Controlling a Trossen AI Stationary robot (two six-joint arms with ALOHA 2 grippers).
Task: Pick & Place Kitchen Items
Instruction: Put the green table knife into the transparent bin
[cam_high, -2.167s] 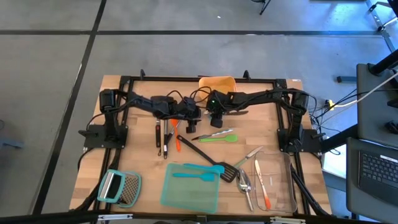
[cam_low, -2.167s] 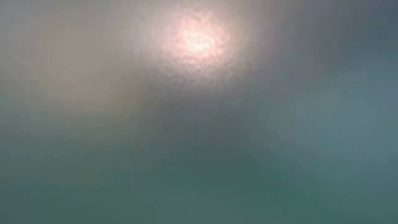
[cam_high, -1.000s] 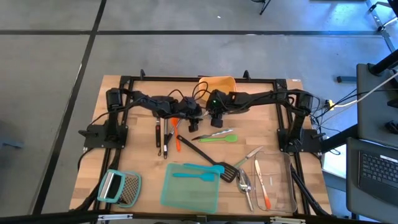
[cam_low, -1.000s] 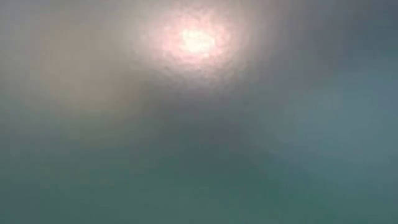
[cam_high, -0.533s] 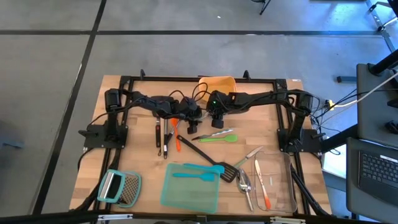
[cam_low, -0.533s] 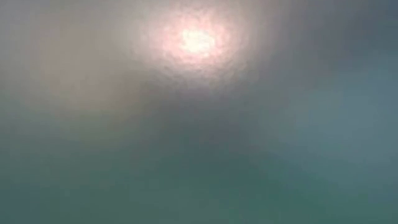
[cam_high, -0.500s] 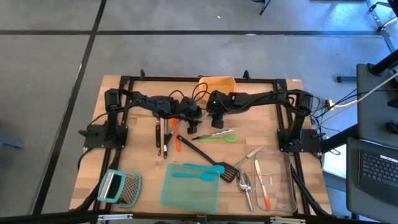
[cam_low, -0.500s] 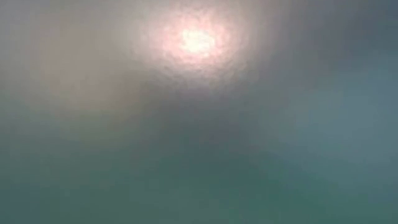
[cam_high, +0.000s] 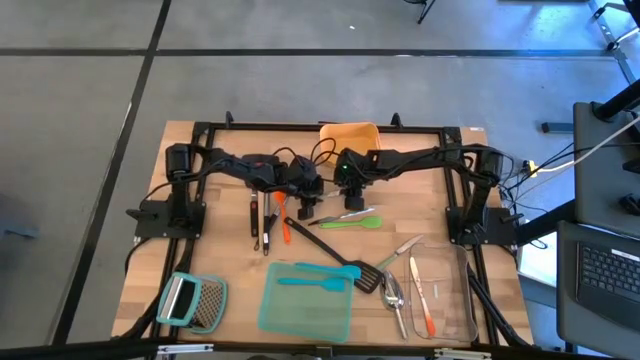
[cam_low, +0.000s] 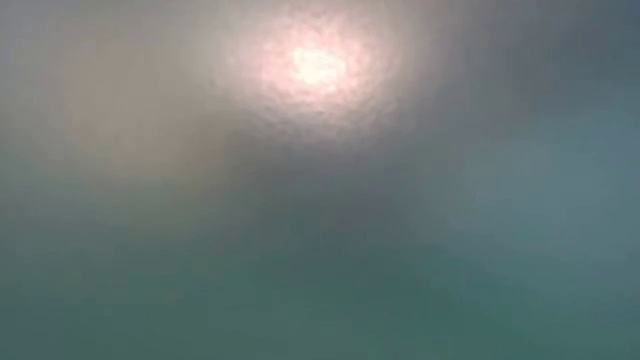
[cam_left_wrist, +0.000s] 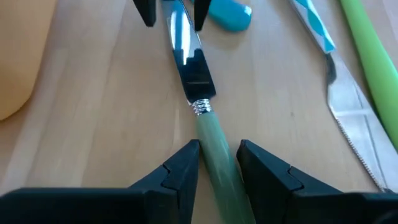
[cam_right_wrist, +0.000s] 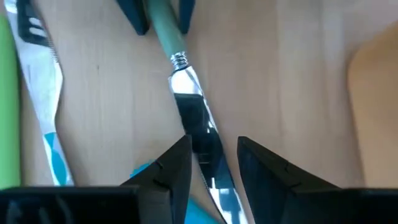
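Observation:
A table knife with a pale green handle (cam_left_wrist: 214, 149) and a silver blade (cam_right_wrist: 196, 124) lies near the table's middle, hidden under both arms in the high view. My left gripper (cam_high: 305, 207) is open, and its fingers (cam_left_wrist: 186, 165) stand close on either side of the handle. My right gripper (cam_high: 350, 197) is open and straddles the blade, with a gap beside one finger (cam_right_wrist: 249, 155). Whether the knife rests on the wood or hangs just above it does not show. The low view shows only a blur. My left gripper comes slanting down over the handle's end near the blade collar (cam_left_wrist: 202, 107), fingers across the knife; I cannot tell whether they touch it. My right gripper slants down over the middle of the blade (cam_right_wrist: 199, 140); one finger (cam_right_wrist: 180, 155) looks against the blade's edge, but I cannot tell.
Next to the knife lie a serrated knife with a blue pattern (cam_left_wrist: 336, 81), a green spatula (cam_high: 355, 222) and a teal piece (cam_left_wrist: 230, 12). An orange container (cam_high: 350, 135) stands at the far edge. A teal tray (cam_high: 305, 300), a clear container (cam_high: 445, 295) and a grater (cam_high: 195, 300) sit near the front.

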